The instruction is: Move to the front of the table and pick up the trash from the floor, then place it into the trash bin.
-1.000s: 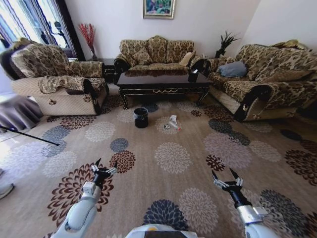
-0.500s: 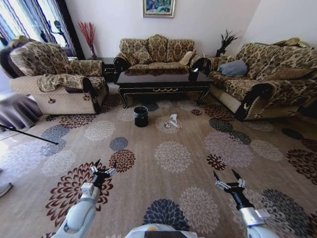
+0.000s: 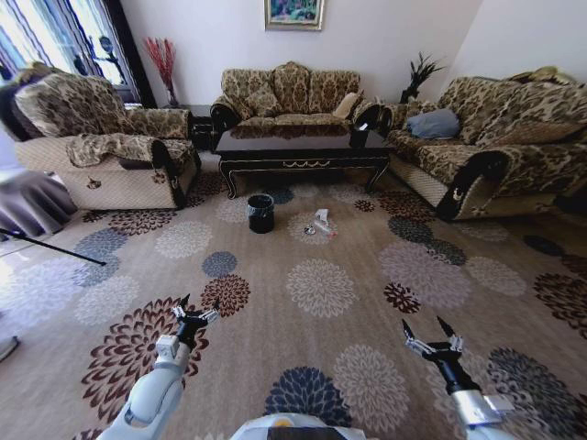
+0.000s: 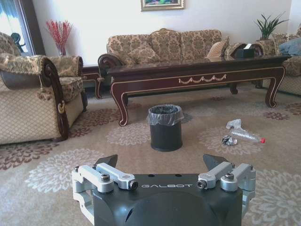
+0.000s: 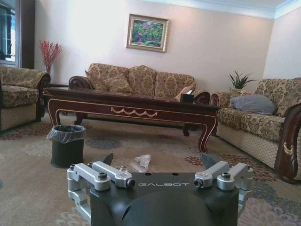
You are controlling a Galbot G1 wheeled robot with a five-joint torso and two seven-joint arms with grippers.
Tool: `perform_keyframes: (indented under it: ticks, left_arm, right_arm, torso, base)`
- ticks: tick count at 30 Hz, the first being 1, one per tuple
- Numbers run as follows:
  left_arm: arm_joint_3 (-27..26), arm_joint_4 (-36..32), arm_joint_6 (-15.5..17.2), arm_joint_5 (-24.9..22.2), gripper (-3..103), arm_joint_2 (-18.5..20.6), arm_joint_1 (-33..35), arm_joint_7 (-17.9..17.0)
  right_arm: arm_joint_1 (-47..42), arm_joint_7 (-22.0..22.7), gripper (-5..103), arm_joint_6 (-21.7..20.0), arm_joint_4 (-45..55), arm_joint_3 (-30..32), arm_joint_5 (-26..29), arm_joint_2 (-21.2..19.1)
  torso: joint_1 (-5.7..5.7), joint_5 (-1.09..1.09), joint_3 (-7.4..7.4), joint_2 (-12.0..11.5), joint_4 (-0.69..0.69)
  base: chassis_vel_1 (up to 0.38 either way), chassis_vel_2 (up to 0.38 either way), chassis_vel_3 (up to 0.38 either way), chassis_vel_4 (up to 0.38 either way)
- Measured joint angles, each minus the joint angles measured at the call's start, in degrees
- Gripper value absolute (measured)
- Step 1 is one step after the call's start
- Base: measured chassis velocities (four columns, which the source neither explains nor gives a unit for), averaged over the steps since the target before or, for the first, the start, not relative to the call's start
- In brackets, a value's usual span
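The dark wooden table [image 3: 303,152] with gold ornament stands far ahead, in front of the back sofa. On the carpet before it sits the black trash bin [image 3: 260,214] with a clear liner. The trash [image 3: 318,225] lies a little to the right of the bin: white crumpled paper [image 4: 234,124], a small shiny piece [image 4: 229,140] and a clear plastic bottle [image 4: 247,136]. My left gripper [image 3: 195,310] and right gripper [image 3: 426,330] hang low over the carpet, both open and holding nothing, far short of the trash. The wrist views show the bin [image 5: 67,145], table [image 5: 131,101] and trash [image 5: 139,162] ahead.
Patterned sofas flank the table: an armchair [image 3: 101,147] on the left and a long sofa [image 3: 495,151] on the right. A black tissue box [image 3: 358,137] sits on the table. A thin dark rod [image 3: 50,247] crosses the floor at far left. Open carpet lies between me and the bin.
The whole picture has shifted slightly, so the camera has moved. The right gripper sits a little lower and further right in the view, and both grippers remain open. Bin and trash have not moved on the carpet.
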Motion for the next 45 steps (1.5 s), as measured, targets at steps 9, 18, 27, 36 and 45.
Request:
perform_keyframes:
  ticks: [9,18,27,36,45]
  left_arm:
    - [0.7,-0.5,0.8,0.1,100,0.5,-0.5,-0.2]
    - [1.1,-0.4,0.8,1.4,100,0.3,-1.1,-0.4]
    - [0.8,-0.9,0.8,1.1,100,1.1,-1.3,-0.4]
    - [0.9,-1.3,0.5,1.6,100,0.8,-0.5,-0.3]
    - [0.2,-2.9,-1.8,3.8,100,0.9,0.4,-0.7]
  right_arm:
    - [-0.6,0.0,100,0.0,1.1,0.8,1.8,0.4]
    - [-1.0,0.0,100,0.6,1.3,0.9,1.7,0.9]
    - [-1.1,-0.1,100,1.0,1.7,1.0,1.3,1.3]
    - [-1.5,-0.2,100,1.5,1.7,0.9,0.7,1.6]
    - [-1.6,-0.3,100,2.3,0.8,1.2,0.7,1.7]
  torso:
    - [-0.87,-0.01,-1.26,-2.1,0.00]
    - [-1.55,-0.01,-2.70,-4.3,0.01]
    - [-2.37,0.00,-4.25,-6.6,0.00]
    - [-3.12,0.00,-5.67,-8.8,0.00]
    - [-3.65,0.00,-6.92,-10.6,0.00]
  base:
    - [0.000,0.000,0.000,0.000]
    - [0.000,0.000,0.000,0.000]
    - [0.000,0.000,0.000,0.000]
    - [0.000,0.000,0.000,0.000]
    - [0.000,0.000,0.000,0.000]
